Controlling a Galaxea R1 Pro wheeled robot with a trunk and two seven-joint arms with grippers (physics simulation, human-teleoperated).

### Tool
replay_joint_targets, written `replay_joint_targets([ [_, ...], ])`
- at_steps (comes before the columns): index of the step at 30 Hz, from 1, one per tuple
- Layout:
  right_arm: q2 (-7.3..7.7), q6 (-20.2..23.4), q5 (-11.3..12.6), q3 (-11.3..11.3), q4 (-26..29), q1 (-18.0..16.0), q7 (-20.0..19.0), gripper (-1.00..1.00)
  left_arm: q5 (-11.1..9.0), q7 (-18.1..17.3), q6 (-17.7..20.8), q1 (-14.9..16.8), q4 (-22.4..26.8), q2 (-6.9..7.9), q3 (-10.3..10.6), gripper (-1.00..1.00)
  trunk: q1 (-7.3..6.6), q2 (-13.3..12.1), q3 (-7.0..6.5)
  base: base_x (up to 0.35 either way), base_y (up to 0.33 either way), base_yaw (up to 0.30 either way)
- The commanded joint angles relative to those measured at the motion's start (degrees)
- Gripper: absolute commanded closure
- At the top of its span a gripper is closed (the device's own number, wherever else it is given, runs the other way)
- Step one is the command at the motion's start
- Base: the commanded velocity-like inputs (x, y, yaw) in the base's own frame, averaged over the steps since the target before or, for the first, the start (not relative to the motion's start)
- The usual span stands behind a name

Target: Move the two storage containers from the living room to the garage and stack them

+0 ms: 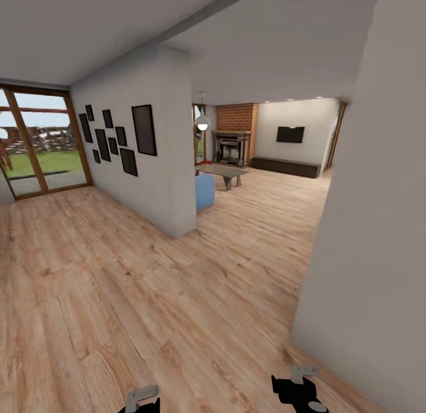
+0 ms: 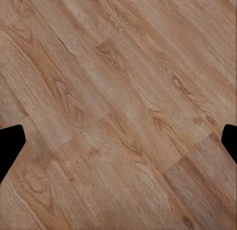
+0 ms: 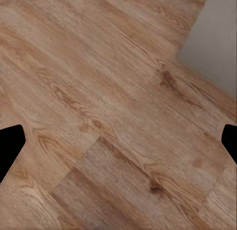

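The two storage containers are out of view, as are the garage and its concrete floor. Ahead lies the living room, with a dark fireplace (image 1: 231,148) on a brick column and a blue cushion seat (image 1: 205,191). My left gripper (image 2: 118,146) is open over bare wood planks, its dark fingertips (image 2: 11,146) wide apart with nothing between them. My right gripper (image 3: 118,146) is also open and empty above the planks, close to a white wall corner (image 3: 212,40). Parts of both arms show low in the head view, the left arm (image 1: 142,399) and the right arm (image 1: 299,390).
Light wood-plank flooring (image 1: 148,283) runs forward. A white partition wall (image 1: 157,182) with dark picture frames stands centre-left. A large white wall (image 1: 373,235) is close on the right. Wood-framed glass doors (image 1: 41,144) are far left. A low table (image 1: 223,173) and a wall-mounted screen (image 1: 290,134) lie beyond.
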State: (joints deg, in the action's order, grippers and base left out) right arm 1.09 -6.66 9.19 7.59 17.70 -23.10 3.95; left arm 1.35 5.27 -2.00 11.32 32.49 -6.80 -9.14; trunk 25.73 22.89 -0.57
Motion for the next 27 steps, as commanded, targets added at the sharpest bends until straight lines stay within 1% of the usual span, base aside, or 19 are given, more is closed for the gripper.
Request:
replay_joint_targets([
  [1,0.05,-0.2,0.6,0.5,0.0,0.0,0.3,-1.0,0.1,0.0,-0.2,0.0,-0.1,-0.06,-0.2,-1.0,0.05,0.0,0.02,0.327,0.0,0.086],
  [11,0.05,-0.2,0.6,0.4,0.0,0.0,0.3,-1.0,0.1,0.0,-0.2,0.0,-0.1,-0.16,-0.2,-1.0,0.05,0.0,0.02,0.327,0.024,0.019],
  [18,0.05,-0.2,0.6,0.5,0.0,0.0,0.3,-1.0,0.1,0.0,-0.2,0.0,-0.1,-0.15,-0.2,-1.0,0.05,0.0,0.02,0.326,0.115,0.0],
  [27,0.05,-0.2,0.6,0.5,-0.2,0.0,0.3,-1.0,0.1,0.0,-0.2,0.0,0.0,-0.18,-0.2,-1.0,0.05,0.0,0.02,0.311,0.171,0.0],
])
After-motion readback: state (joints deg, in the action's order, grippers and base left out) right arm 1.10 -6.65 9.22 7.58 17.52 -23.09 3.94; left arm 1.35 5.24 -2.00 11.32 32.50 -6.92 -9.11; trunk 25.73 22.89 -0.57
